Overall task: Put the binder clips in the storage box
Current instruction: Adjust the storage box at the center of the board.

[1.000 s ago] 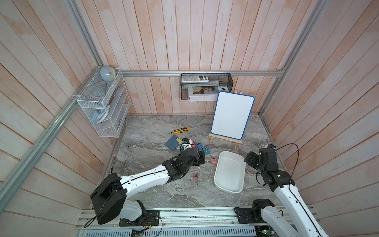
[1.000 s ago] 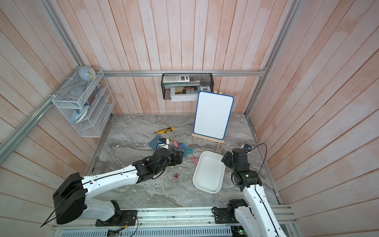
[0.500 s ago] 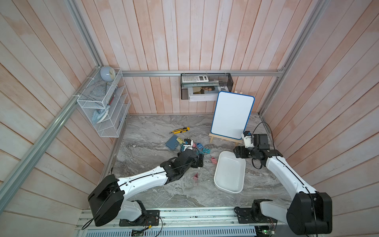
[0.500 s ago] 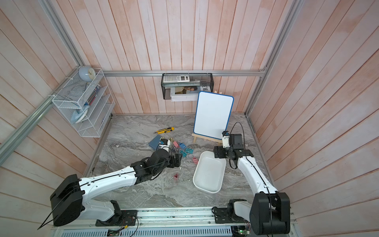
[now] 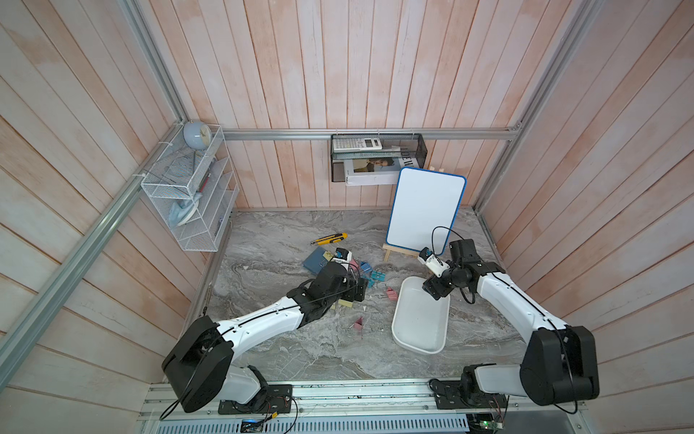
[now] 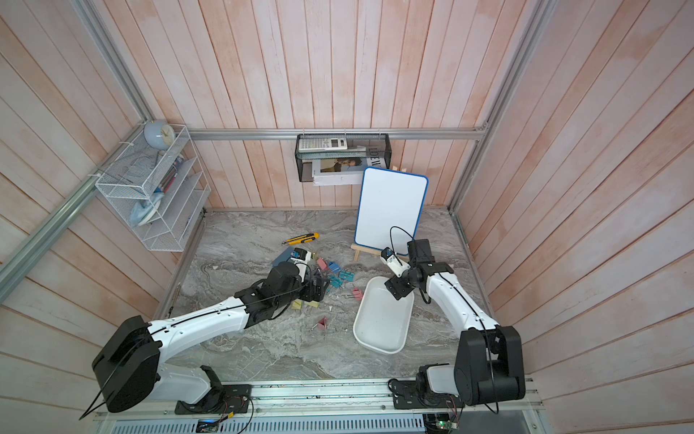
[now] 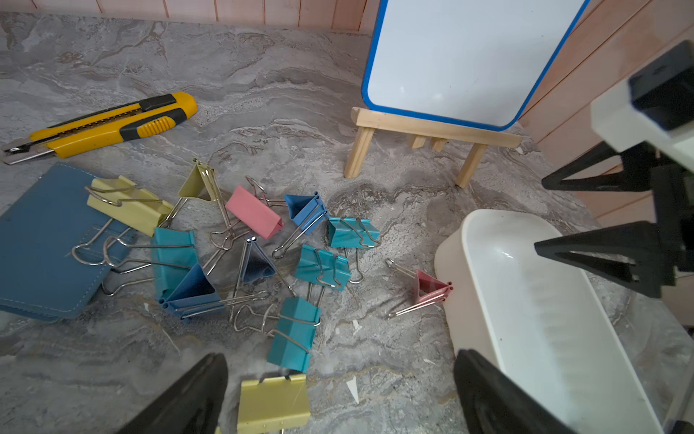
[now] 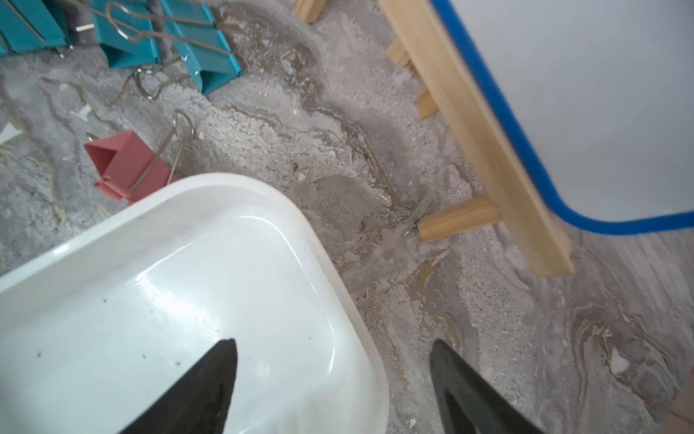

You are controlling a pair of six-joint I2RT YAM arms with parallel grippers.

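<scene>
- Currently seeing the binder clips (image 7: 263, 244) heaped on the marble table (image 7: 281, 94), next to the storage box (image 7: 488, 240) and partly over a blue pad (image 7: 37, 244); none inside the box yet.
- Noting strays: pink clip (image 7: 432, 289) touching the box's outer wall, yellow clip (image 7: 274, 404) lying below the fingers of the left gripper (image 7: 338, 370), second pink clip (image 5: 358, 324) off alone, nearer the robot.
- Reading the left gripper as spread fully, holding nothing, well above the pile's near edge.
- Reading the right gripper (image 8: 333, 345) as wide apart too and empty, straddling the box's corner rim, one finger over the inside and one over bare table; cannot tell whether either touches the wall.
- Expecting light, stiff painted metal with slick faces and free-swinging wire handles (image 7: 221, 240), several hooked through each other; could drag neighbours when lifting one.
- Suggest pinching across the folded body's two flat faces, near the spine; avoid the wire loops, likely to pivot and slip.
- Suggest starting with the loose yellow clip, clear of the tangle.
- Expecting a light, thin plastic box, prone to skating on smooth marble; worth bracing at the rim.
</scene>
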